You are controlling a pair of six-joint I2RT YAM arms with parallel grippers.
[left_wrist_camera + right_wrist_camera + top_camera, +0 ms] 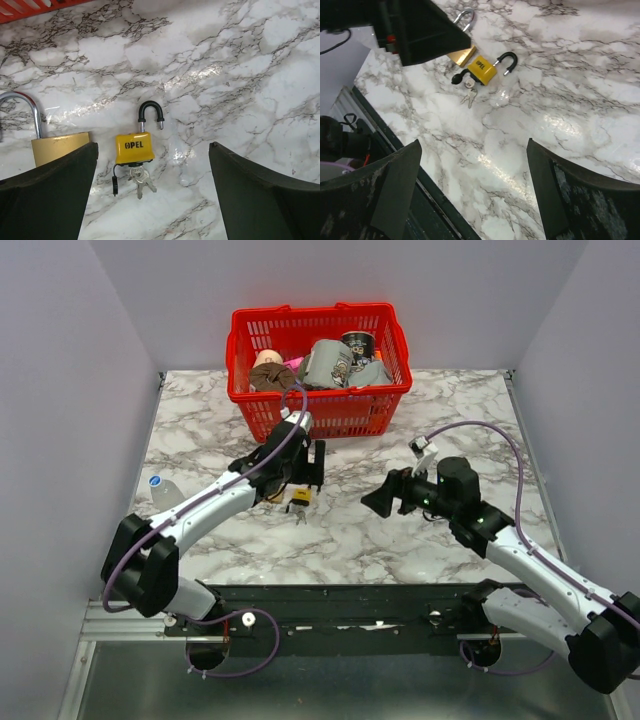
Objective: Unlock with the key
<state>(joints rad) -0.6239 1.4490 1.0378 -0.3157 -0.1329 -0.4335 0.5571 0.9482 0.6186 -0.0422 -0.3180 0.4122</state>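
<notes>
A small yellow-and-black padlock (134,147) lies flat on the marble table, its black shackle (150,114) swung open at one end. Slim grey keys (138,181) hang from its bottom keyhole. The padlock also shows in the top view (300,496) and the right wrist view (482,70), with the keys (469,96) below it. My left gripper (152,150) is open and empty, hovering over the padlock. My right gripper (472,145) is open and empty, to the right of the padlock and apart from it.
A larger brass padlock (57,145) with a silver shackle lies just left of the yellow one. A red basket (318,368) of items stands at the back. A clear bottle (165,490) lies at the table's left edge.
</notes>
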